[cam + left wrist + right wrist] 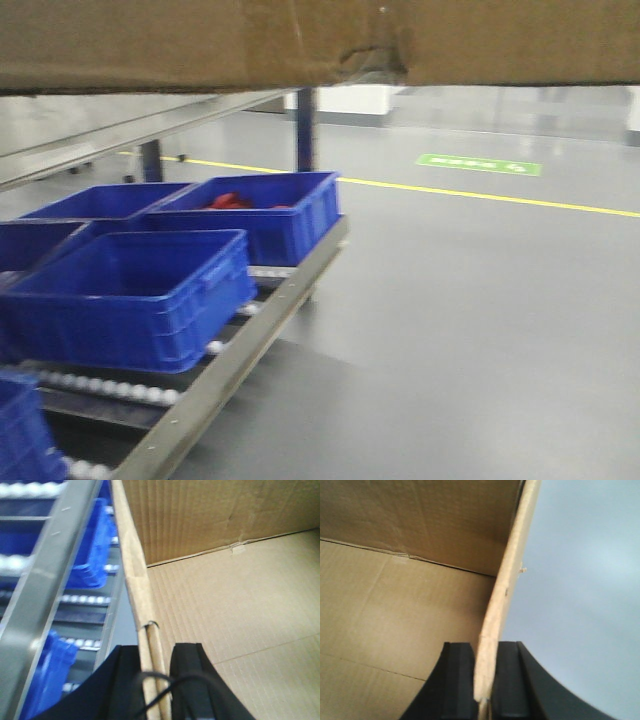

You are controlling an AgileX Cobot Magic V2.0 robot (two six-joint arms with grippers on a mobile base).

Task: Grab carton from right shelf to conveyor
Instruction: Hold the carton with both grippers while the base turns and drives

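Cardboard carton (200, 40) hangs raised across the top of the front view, off the shelf (235, 365) and above its blue bins (130, 295). Left hand (156, 682) is clamped on one thin side wall, right hand (485, 677) on the opposite wall. Conveyor rollers in view.

Risk: each wall is a single sheet. It may flex or slip from the pinch if the arms drift apart or swing.

Green floor marking (478, 164) carries writing, too blurred to read. No print seen on carton.
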